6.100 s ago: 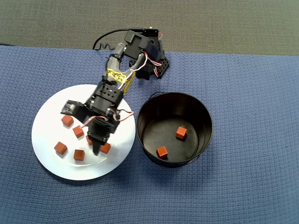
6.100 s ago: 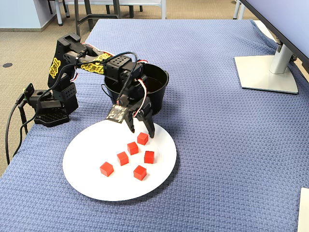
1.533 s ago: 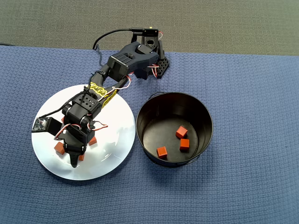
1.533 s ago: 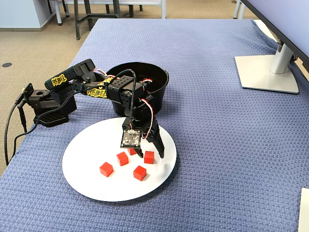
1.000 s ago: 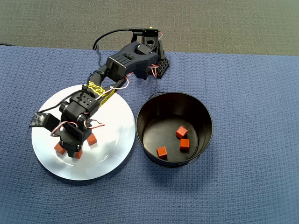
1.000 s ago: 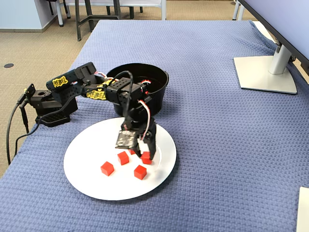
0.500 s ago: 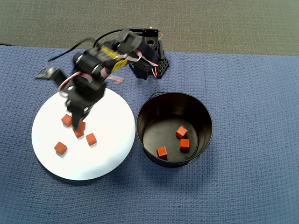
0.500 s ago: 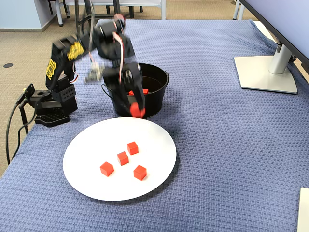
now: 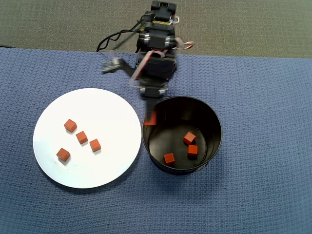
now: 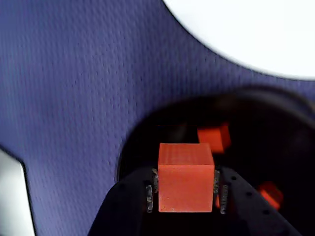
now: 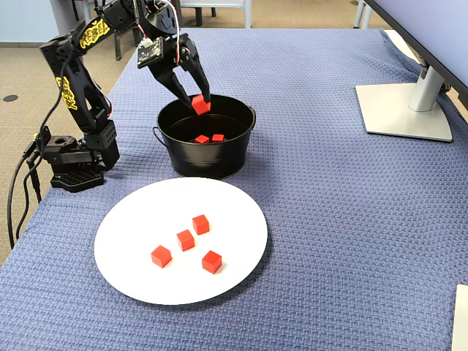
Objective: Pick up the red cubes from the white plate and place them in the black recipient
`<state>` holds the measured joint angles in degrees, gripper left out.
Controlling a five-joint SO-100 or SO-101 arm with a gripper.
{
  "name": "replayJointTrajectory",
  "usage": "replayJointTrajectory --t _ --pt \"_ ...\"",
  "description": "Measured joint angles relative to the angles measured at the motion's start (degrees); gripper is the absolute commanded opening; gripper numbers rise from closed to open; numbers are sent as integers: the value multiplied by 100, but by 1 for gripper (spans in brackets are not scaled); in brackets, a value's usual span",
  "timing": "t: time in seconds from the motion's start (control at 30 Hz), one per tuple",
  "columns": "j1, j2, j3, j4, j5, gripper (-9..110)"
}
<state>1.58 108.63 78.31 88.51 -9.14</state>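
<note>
Starting at the left of the overhead view, the white plate [image 9: 48, 163] is sitting on the blue-covered bench [image 9: 263, 122] with four red cubes [image 9: 81, 137] on it, clustered toward its left half. Moving right, the gripper [image 9: 150, 117] is hanging over the near rim of the black recipient [image 9: 214, 127], and its fingers [image 10: 224, 191] are clamped narrowly on a fifth, held cube [image 10: 185, 177] — the wrist view is showing that cube pinched on both sides, directly above the pot's dark mouth. Three more cubes [image 9: 189, 138] are lying on the pot's bottom, two right of the middle and one to the left.

So this looks like the carry-and-drop step, and roughly halfway through the job. The next move is calling for a little more travel inward, clear of the rim, then parting the fingers to let the cube fall.

Compared with half a second ago, the arm has swung off the plate and over to the pot; the four plate cubes are lying just as they were.
</note>
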Motion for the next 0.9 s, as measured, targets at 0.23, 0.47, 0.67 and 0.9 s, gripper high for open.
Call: replayJointTrajectory --t 0.23,0.47,0.67,0.9 --pt "-1116 844 1608 -624 -105 33" --pt "-193 167 1020 -738 -290 33" --pt "1318 -1222 -308 -703 -659 30" --pt "2777 -3067 -1846 -413 -686 27"
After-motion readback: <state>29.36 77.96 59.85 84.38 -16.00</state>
